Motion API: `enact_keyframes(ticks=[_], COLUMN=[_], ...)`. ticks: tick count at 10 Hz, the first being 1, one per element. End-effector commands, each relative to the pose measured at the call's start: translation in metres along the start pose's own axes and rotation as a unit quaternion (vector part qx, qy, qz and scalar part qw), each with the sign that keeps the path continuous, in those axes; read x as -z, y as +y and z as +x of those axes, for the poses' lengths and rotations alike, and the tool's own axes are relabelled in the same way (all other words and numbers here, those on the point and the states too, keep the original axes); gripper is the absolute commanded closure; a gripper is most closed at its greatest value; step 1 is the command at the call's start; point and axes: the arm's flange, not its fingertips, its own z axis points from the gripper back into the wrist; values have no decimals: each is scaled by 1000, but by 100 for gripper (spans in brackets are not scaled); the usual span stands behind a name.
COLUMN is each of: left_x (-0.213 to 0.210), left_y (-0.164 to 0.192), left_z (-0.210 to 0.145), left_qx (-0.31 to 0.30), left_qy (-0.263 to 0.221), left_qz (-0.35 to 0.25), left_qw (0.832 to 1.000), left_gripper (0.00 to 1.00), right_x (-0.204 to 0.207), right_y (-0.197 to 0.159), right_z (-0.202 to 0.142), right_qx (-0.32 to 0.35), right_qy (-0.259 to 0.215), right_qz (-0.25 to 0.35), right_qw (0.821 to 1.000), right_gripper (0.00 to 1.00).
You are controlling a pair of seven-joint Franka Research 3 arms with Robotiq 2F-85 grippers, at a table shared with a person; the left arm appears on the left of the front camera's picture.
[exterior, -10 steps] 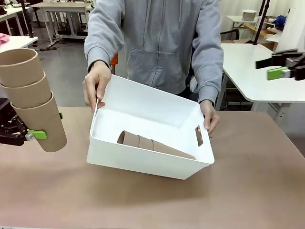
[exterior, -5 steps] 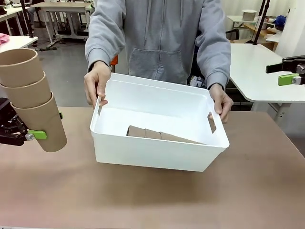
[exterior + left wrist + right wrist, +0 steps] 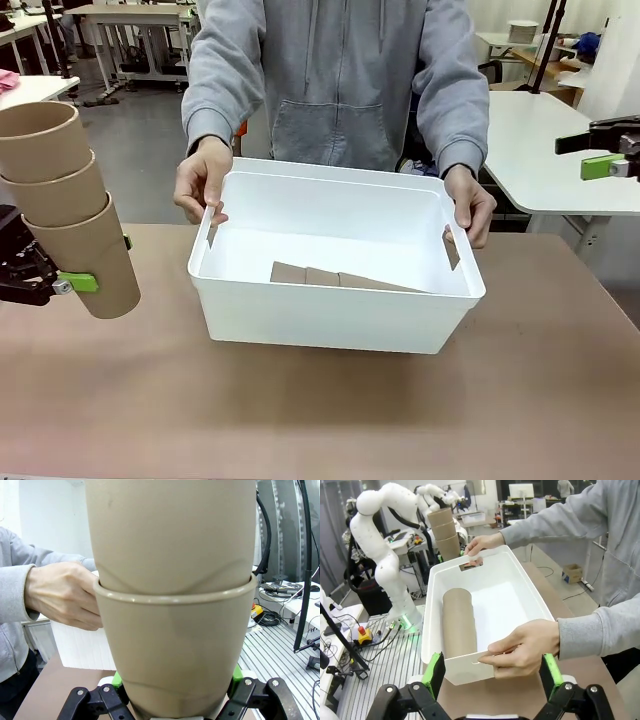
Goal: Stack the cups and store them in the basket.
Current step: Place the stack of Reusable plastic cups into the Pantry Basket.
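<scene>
On my far left, the left pincer (image 3: 75, 282) is clamped around the lowest cup of a three-cup stack (image 3: 65, 205), holding it tilted in the air above the counter (image 3: 320, 420). At centre sits the basket (image 3: 335, 320), held above the counter, with a second stack of cups (image 3: 340, 279) lying on its side inside. The person grips both short ends, one hand (image 3: 200, 185) at the left handle slot, the other hand (image 3: 470, 205) at the right. Far right, my right pincer (image 3: 605, 160) hovers high with its jaws spread wide, nothing between them
</scene>
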Motion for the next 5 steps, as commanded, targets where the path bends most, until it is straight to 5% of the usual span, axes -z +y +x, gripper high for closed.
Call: enact_keyframes(ticks=[1,5], left_x=[-1,-1], left_y=[-1,-1], left_z=[4,4], left_qx=[4,4], left_qy=[-4,-4], left_qz=[0,0], left_qw=[1000,1000], left_gripper=[15,15], right_x=[-1,-1], right_y=[3,3], right_z=[6,6], right_qx=[8,8], right_qy=[-6,-6], right_qz=[-1,-1], right_qw=[1000,1000], right_gripper=[0,0])
